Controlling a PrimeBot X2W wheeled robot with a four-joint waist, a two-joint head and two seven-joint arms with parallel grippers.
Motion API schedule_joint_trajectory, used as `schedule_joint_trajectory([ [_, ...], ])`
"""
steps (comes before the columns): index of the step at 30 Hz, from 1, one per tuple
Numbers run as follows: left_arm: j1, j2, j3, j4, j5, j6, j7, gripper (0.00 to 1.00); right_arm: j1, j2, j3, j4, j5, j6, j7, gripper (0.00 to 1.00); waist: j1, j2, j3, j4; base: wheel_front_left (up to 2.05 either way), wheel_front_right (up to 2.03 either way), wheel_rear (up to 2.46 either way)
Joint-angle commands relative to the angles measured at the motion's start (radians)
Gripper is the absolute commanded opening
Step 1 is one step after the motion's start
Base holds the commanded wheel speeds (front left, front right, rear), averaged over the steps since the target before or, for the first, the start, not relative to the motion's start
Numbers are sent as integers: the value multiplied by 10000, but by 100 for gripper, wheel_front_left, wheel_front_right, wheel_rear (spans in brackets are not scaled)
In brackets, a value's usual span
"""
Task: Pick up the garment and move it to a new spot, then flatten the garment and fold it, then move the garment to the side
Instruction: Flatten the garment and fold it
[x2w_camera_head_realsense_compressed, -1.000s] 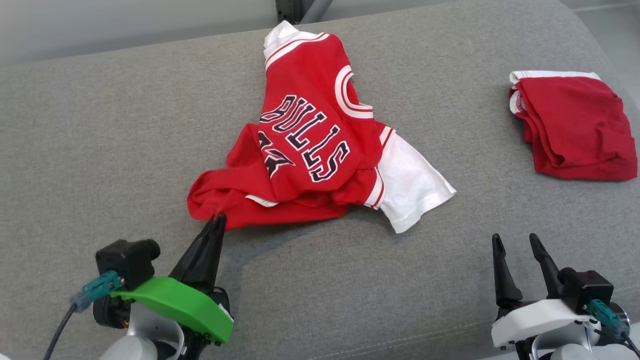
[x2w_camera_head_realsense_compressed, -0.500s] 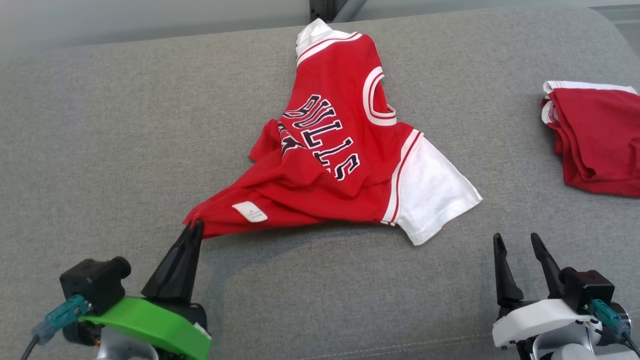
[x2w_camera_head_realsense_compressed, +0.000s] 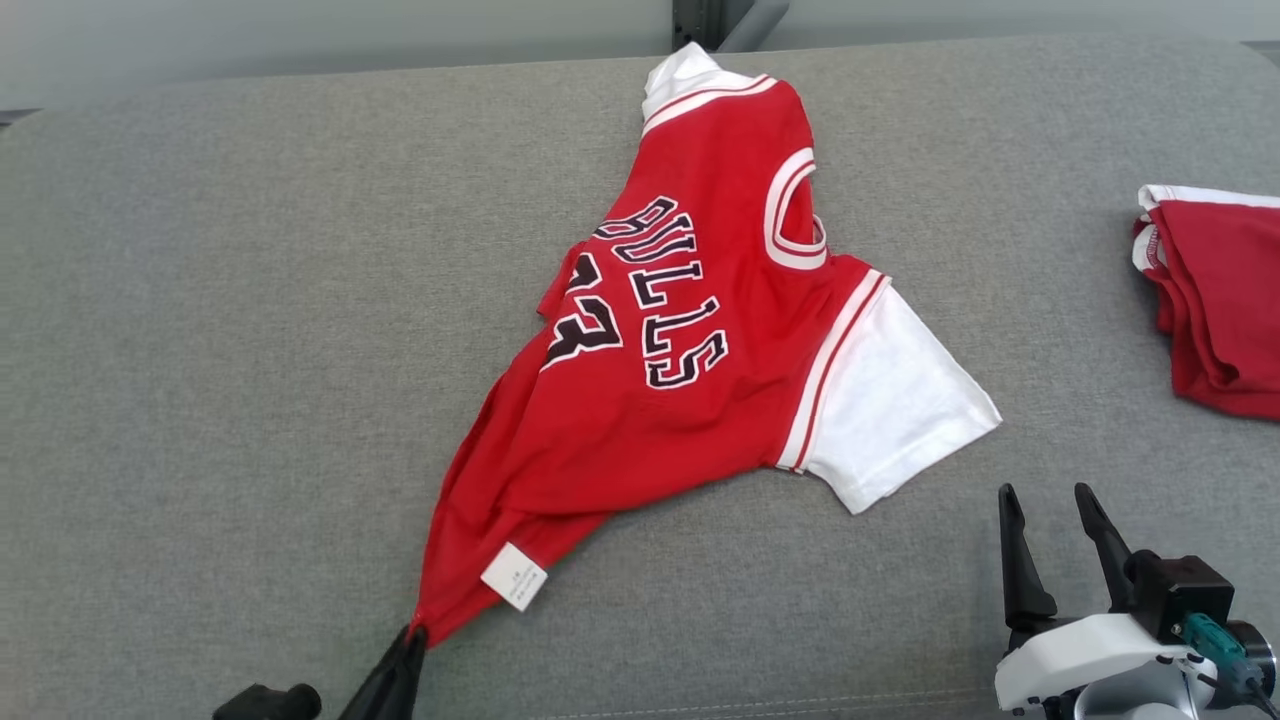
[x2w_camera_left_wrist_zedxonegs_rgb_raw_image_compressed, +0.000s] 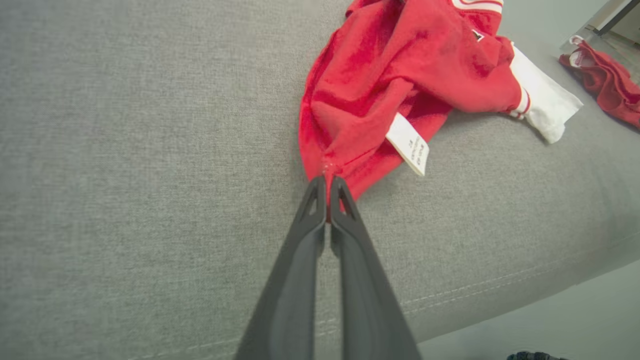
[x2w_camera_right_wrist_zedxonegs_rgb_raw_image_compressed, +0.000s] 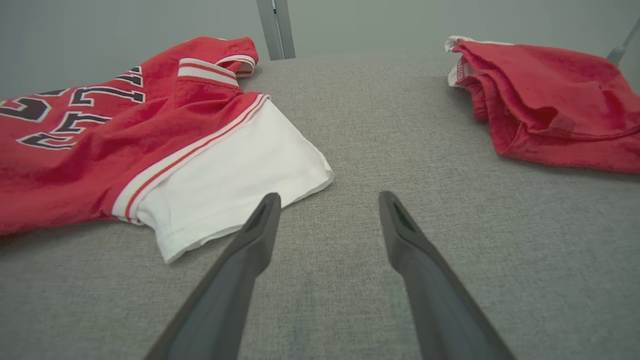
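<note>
My left hand (x2w_camera_left_wrist_zedxonegs_rgb_raw_image_compressed: 328, 184) pinches the jersey (x2w_camera_head_realsense_compressed: 650, 420) by its hem corner, its length stretching away toward my right. My right hand (x2w_camera_head_realsense_compressed: 1045, 495), spread, sits nearest the white sleeve (x2w_camera_head_realsense_compressed: 890, 410).

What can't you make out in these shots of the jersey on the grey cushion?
- Head view: small white care label on the red and white fabric jersey, print too small to read.
- Head view: folded red cloth garment, cut off by the right edge.
- Head view: left tool, body cut off by the bottom edge.
</note>
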Motion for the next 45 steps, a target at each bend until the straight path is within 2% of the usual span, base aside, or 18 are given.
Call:
schedule_joint_trajectory([
  [1,109,-267,37,418,356,-163,-105,0,122,-18,-16,17,-137,-15,-31,100,0,0,-108,237,0,0,0],
  [5,220,-1311,779,1484,1166,-757,-157,0,162,-23,-39,11,-263,-15,-31,100,0,0,-200,511,0,0,0],
  [8,455,-2134,1373,1992,1867,-1385,-154,0,183,-21,-42,15,-339,-15,-31,100,0,0,-273,683,0,0,0],
  [12,613,-2990,1467,2781,2597,-2079,-156,0,225,-24,41,118,-365,-15,-31,100,0,0,-430,796,0,0,0],
  [16,625,-3566,1305,3465,3112,-2356,-158,0,245,-21,146,187,-281,-15,-31,100,0,0,-557,821,0,0,0],
  [20,417,-3918,1090,3541,3017,-2385,-158,0,278,-23,224,252,-215,-15,-31,100,0,0,-655,791,0,0,0],
  [21,372,-3932,987,3521,2921,-2385,-157,18,283,-23,246,265,-191,-15,-31,100,0,0,-678,774,0,0,0],
  [22,373,-3945,910,3536,2752,-2381,-159,44,294,-23,264,286,-180,-15,-31,100,0,0,-709,748,0,0,0],
  [23,409,-3937,827,3617,2542,-2382,-157,93,305,-21,302,300,-152,-15,-31,100,0,0,-749,708,0,0,0],
  [24,410,-3885,705,3714,2383,-2383,-157,100,312,-23,325,302,-111,-15,-31,100,0,0,-761,670,0,0,0],
  [28,356,-3614,542,3954,1417,-2385,-158,100,270,-21,380,325,-17,-15,-31,100,0,0,-840,486,0,0,0],
  [31,412,-3226,1195,3832,1029,-2381,-161,100,307,-28,268,219,-17,-15,-30,100,0,0,-934,338,0,0,0],
  [37,969,-3191,3276,2336,2154,-1917,-158,100,441,-23,-219,-271,-222,-15,-30,100,0,0,-1281,104,0,0,0],
  [45,1215,-3740,4411,672,3502,-1892,-158,100,644,-23,-839,-804,-681,-15,-31,100,0,0,-1901,-108,0,0,0],
])
